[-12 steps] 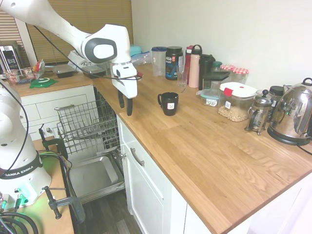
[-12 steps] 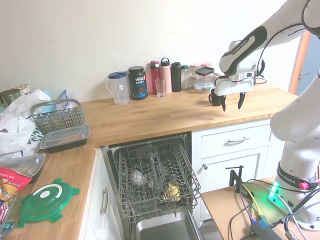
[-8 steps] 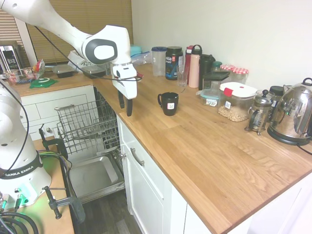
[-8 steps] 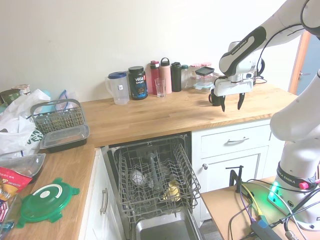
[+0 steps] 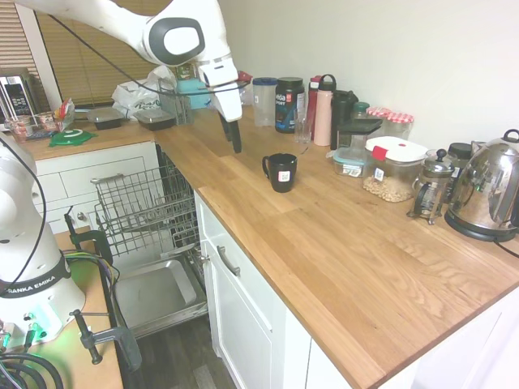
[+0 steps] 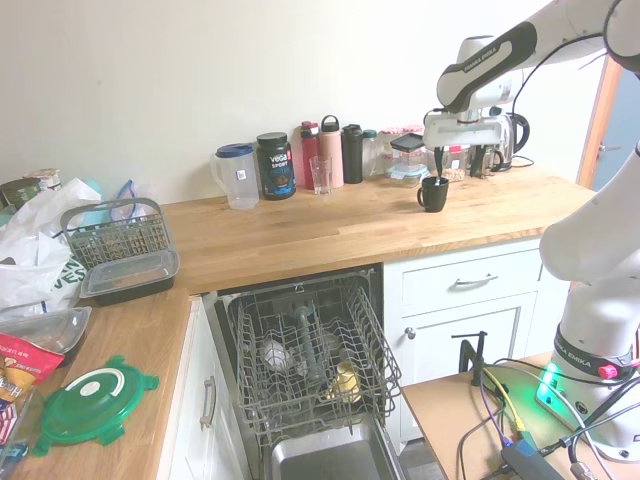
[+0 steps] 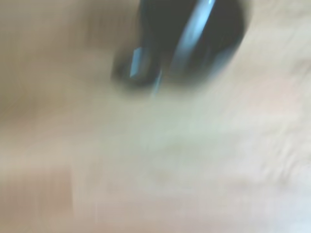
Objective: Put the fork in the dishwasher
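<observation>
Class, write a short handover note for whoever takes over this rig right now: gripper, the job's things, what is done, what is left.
Gripper: above the mug, nothing seen in it; open.
Fork: probably the pale streak across the mug in the blurred wrist view.
Dishwasher: door down, rack out.
Done: nothing.
Left: grasp fork, carry it to the rack, release.

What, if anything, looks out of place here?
The grey cutlery basket sits on the counter beside a food container, outside the open dishwasher. In the blurred wrist view a silvery strip, probably the fork, leans inside the black mug. Nothing looks spilled or damaged.
</observation>
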Action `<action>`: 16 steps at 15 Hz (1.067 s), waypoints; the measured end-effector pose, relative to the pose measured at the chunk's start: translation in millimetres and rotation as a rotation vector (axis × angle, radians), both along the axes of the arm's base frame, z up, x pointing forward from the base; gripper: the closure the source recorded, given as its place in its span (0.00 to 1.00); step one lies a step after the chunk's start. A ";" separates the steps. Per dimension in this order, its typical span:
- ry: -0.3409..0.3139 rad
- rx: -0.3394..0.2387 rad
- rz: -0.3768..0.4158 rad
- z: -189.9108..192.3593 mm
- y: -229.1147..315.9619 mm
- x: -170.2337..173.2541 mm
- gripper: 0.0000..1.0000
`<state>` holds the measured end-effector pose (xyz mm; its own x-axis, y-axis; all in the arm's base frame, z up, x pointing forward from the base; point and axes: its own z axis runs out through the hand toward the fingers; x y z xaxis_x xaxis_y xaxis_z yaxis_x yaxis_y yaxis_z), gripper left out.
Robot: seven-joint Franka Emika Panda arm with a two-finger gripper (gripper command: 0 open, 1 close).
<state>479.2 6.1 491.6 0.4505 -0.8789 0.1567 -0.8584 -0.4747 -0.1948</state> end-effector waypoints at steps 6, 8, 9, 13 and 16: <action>-0.046 0.002 -0.143 -11.4 -20.3 90.2 0.00; -0.063 -0.008 -0.191 -15.3 -29.6 104.0 0.00; -0.073 -0.010 -0.207 -16.5 -33.2 110.9 1.00; -0.081 -0.020 -0.239 -24.9 -36.4 136.0 1.00; -0.078 -0.026 -0.250 -34.2 -33.7 150.0 1.00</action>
